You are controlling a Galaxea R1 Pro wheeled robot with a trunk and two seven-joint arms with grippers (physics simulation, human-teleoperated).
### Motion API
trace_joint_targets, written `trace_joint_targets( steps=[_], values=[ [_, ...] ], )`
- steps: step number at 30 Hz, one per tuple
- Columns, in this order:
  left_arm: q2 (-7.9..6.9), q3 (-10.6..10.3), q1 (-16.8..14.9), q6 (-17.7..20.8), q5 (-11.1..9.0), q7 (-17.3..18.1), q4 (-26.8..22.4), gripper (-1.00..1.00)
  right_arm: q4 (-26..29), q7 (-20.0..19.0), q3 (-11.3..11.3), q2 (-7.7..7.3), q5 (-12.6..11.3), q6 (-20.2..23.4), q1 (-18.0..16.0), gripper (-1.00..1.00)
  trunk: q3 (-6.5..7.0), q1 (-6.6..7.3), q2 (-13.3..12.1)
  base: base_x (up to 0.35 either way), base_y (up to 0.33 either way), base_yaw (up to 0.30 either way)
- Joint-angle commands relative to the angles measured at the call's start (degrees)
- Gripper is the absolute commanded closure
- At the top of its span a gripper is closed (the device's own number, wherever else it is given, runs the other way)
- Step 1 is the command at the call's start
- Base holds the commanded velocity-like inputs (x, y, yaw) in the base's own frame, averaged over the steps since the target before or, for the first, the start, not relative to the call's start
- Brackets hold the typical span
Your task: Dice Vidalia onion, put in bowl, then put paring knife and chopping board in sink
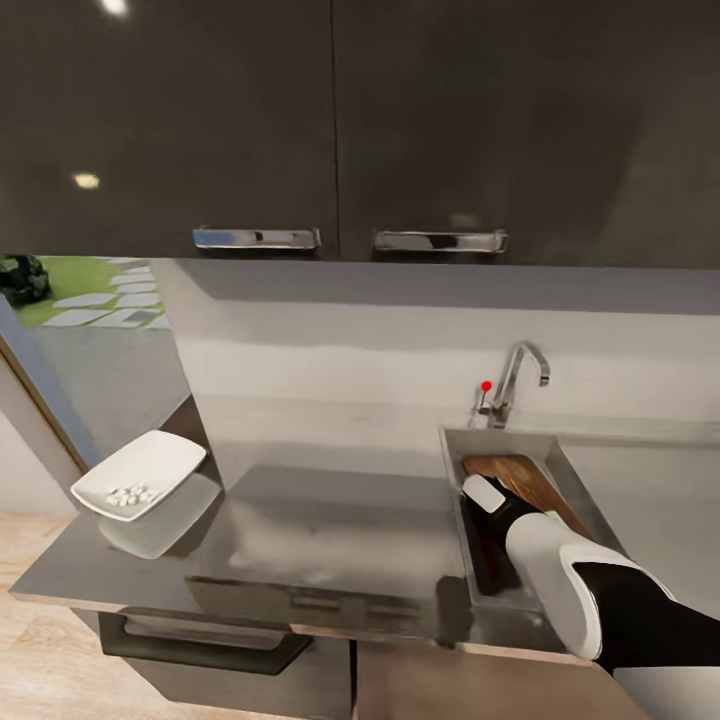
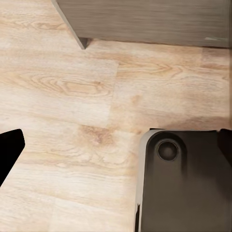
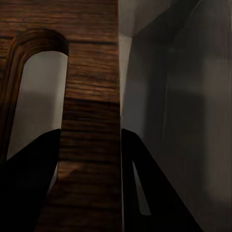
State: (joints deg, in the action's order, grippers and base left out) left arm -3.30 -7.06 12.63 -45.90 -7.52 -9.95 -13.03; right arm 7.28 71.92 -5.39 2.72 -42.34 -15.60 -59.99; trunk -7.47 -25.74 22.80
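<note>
From the head view, most of the task looks finished. The bowl (image 1: 140,475) sits at the left end of the countertop (image 1: 330,540) with small pale pieces in it, which reads as the diced onion already delivered. The right arm reaches down into the sink (image 1: 570,470), and the chopping board (image 1: 515,480) leans inside the basin, its brown wood showing above the arm's wrist. The tap (image 1: 520,375) with its red knob stands just behind the basin. The paring knife cannot be made out here; whether it already lies in the sink is not clear. By this judgement, what is left is to let go of the board and confirm the knife is in.

In the left wrist view there is pale wooden floor (image 2: 72,96), the bottom of a cabinet (image 2: 145,19) and a dark part of the robot's base (image 2: 183,183). The left gripper's state cannot be told from it.

The right wrist view shows the right gripper (image 3: 89,164) pinching the board (image 3: 92,96) on the strip of wood between its slot-shaped handle hole and its edge, one dark finger on each side. The wood is dark brown with clear grain. The grey steel wall of the sink (image 3: 193,96) lies close beside it.
</note>
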Motion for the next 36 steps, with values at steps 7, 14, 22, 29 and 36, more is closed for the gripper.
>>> trace_joint_targets(
  steps=[7, 14, 22, 29, 36],
  values=[
    [-0.04, -0.5, 0.0, -0.1, -0.6, -0.2, -0.1, -1.00, -0.3, -0.4, -0.3, 0.06, 0.3, -0.4, 0.0, 1.00, -0.75, -0.05, 0.1, 0.035, -0.033, 0.000],
    [-0.04, -0.5, 0.0, -0.1, -0.6, -0.2, -0.1, -1.00, -0.8, -1.7, -0.4, 0.09, 0.3, -0.4, 0.0, 1.00, -1.38, -0.05, 0.1, 0.001, -0.001, 0.000],
    [-0.04, -0.5, 0.0, -0.1, -0.6, -0.2, -0.1, -1.00, -0.9, -1.9, -0.4, 0.08, 0.3, -0.4, 0.0, 1.00, -2.11, -0.05, 0.1, 0.000, 0.000, 0.000],
    [-0.04, -0.5, 0.0, -0.1, -0.6, -0.2, -0.1, -1.00, -1.0, -2.0, -0.4, 0.01, 0.3, -0.4, 0.0, 1.00, -2.75, -0.05, 0.1, 0.000, 0.000, 0.000],
    [-0.04, -0.5, 0.0, -0.1, -0.6, -0.2, -0.1, -1.00, -1.0, -2.0, -0.4, -0.01, 0.3, -0.4, 0.0, 1.00, -3.27, -0.05, 0.1, 0.000, 0.000, 0.000]
  ],
)
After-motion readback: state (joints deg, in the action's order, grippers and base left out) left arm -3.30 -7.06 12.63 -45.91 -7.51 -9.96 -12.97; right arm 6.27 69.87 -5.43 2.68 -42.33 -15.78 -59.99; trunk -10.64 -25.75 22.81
